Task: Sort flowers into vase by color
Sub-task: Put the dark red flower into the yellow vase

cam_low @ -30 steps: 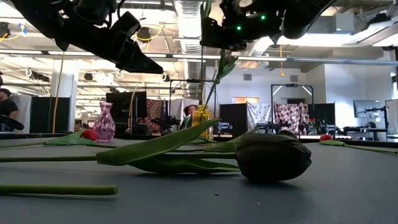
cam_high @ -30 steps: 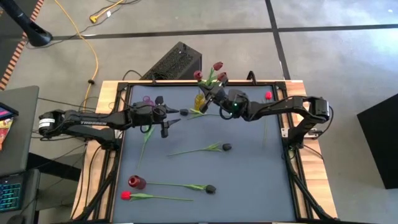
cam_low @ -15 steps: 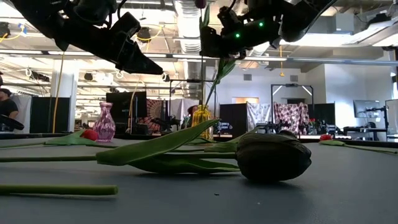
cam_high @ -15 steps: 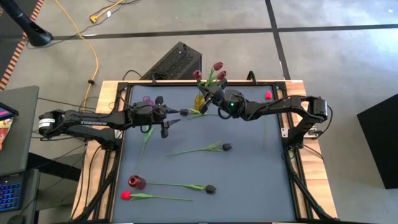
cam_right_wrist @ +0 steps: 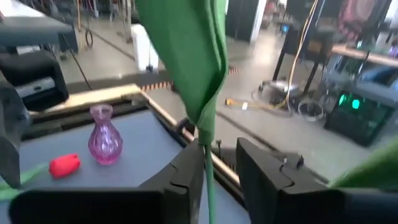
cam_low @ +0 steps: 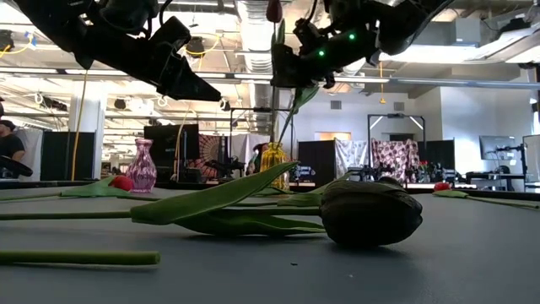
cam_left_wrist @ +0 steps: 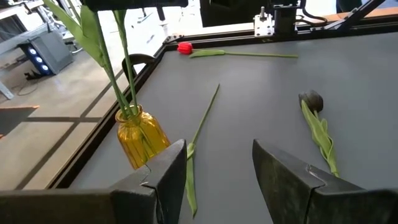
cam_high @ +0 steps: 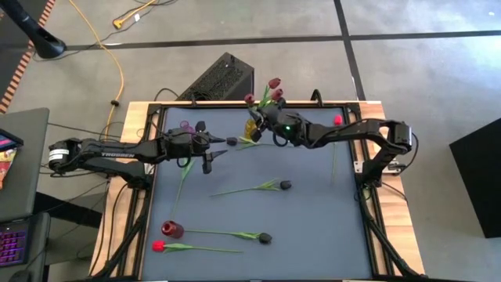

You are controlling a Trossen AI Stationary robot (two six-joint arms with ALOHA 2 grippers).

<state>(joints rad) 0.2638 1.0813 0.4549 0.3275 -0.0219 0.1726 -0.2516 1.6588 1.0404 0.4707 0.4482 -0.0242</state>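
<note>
Right gripper shifted toward yellow vase, letting go of tulip stem; left gripper apart; three vases.

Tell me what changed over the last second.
The right gripper, letting go of a tulip stem, shifted toward the yellow vase and tilted. The left gripper stayed open in mid-air, and the tulips lying on the table did not move.

Hidden and cropped parts

In the right wrist view the stem loose between the open jaws is cut off at both edges, so its bud is unseen. The yellow vase is partly covered by the right gripper from above.
</note>
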